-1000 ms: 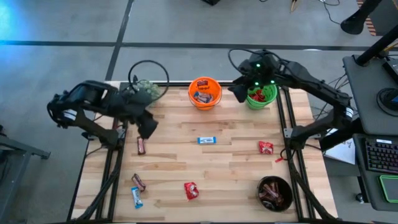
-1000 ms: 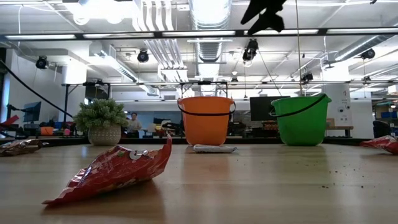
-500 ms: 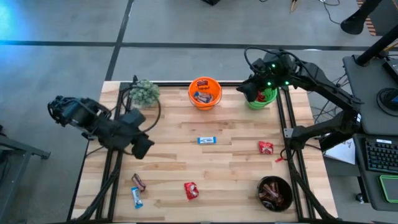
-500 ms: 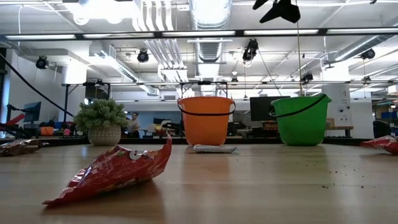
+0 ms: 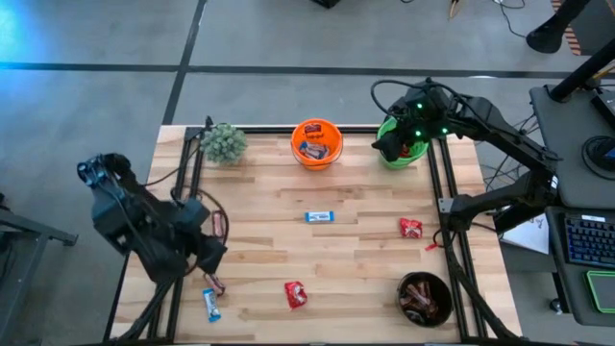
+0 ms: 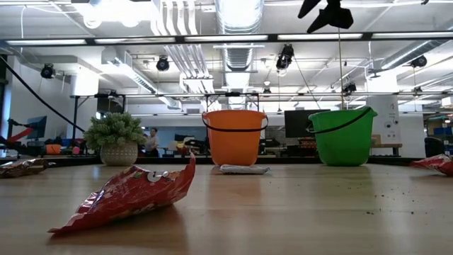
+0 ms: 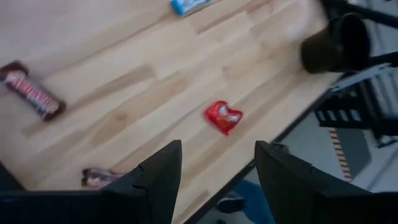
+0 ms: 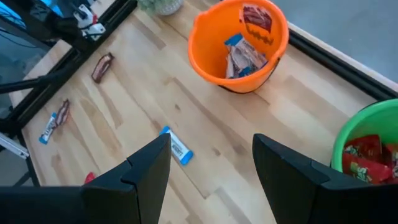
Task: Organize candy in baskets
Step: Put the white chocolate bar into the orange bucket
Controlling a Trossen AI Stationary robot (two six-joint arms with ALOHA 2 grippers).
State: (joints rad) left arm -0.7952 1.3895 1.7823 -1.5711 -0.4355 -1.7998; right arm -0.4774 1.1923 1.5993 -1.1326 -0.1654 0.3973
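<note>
My workspace is brightly and evenly lit. Long ceiling strip lights [image 6: 333, 37] glare white above the round bright orange plastic pail [image 6: 234, 137]. Beside that pail, the pale wooden slatted tabletop [image 5: 365, 250] shows only soft, short shadows. My left wrist picture is motion-blurred throughout.

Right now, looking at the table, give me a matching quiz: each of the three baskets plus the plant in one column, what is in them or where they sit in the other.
Things:
1. orange pail
2. green pail
3. black bowl
4. plant

States:
A. holds dark brown candies
B. holds red candies, under the right gripper
C. holds blue-and-white and red candies
D. stands at the table's far left corner, no candy

Pairs: 1-C, 2-B, 3-A, 4-D
</note>
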